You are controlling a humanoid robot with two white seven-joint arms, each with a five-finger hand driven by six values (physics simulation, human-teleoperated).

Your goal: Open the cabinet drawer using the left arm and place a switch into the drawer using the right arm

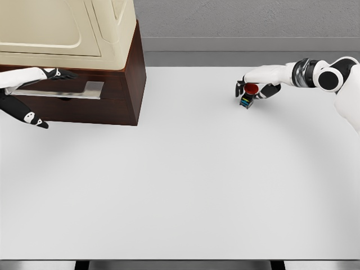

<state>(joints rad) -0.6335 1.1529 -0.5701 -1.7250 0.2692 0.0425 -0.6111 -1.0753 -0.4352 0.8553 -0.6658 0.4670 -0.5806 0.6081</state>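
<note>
The cabinet (121, 90) stands at the table's far left, a dark brown body under a cream top. Its drawer front carries a flat grey handle (62, 90), and the drawer looks closed. My left hand (61, 73) lies just above that handle with its dark fingers stretched out flat, holding nothing. The switch (248, 95), a small dark block with a red round button, sits at the far right of the table. My right hand (254, 87) wraps it, thumb on the right and fingers curled round the left side.
The white table (180, 185) stretches wide between cabinet and switch. Its front edge runs along the bottom of the view. A grey wall and floor strip lie behind the table.
</note>
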